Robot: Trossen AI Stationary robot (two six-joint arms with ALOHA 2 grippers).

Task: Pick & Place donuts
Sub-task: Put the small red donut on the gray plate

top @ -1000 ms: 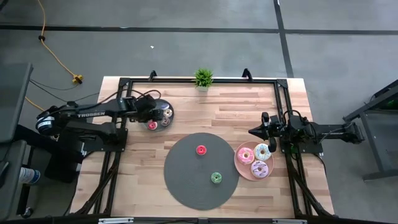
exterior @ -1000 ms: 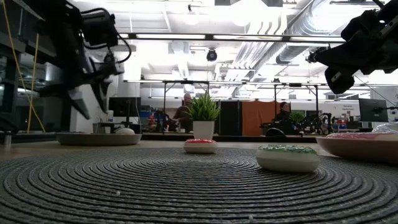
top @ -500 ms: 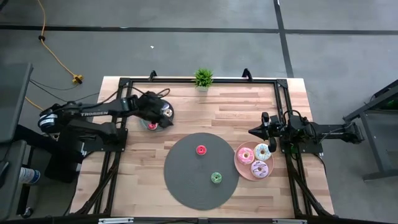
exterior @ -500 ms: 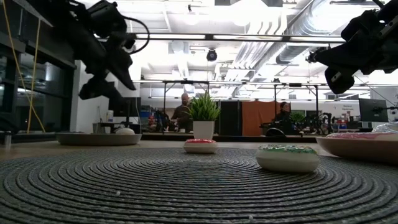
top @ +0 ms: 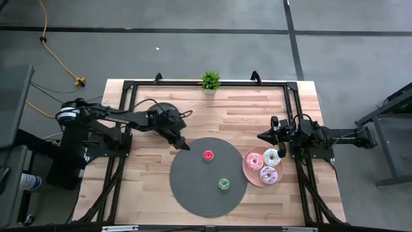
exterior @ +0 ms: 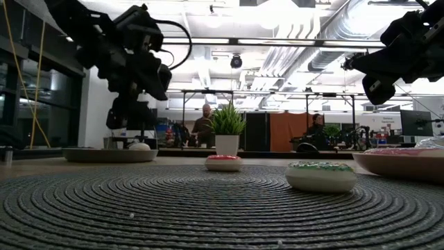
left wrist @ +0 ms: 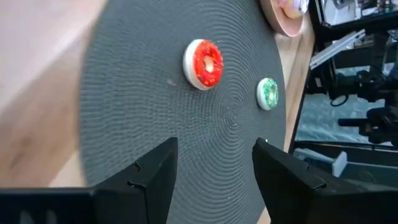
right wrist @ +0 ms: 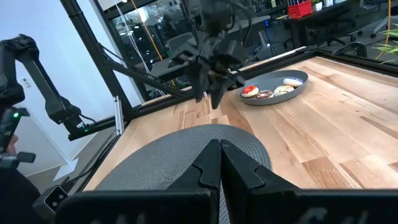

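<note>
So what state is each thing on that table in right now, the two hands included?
left hand: open, empty, above the mat's edge.
right hand: shut, empty, raised near the pink plate.
red donut: flat on the mat.
green donut: flat on the mat.
frosted donuts: three, lying on the pink plate.
small donuts: four showing on the grey plate.
potted plant: upright.

left arm's stretched out with its gripper (top: 183, 144) hanging fingers apart, nothing in them, right over the near edge of the round grey mat (top: 193, 187), while the right gripper (top: 262, 136) sits closed off the mat's far side.
</note>
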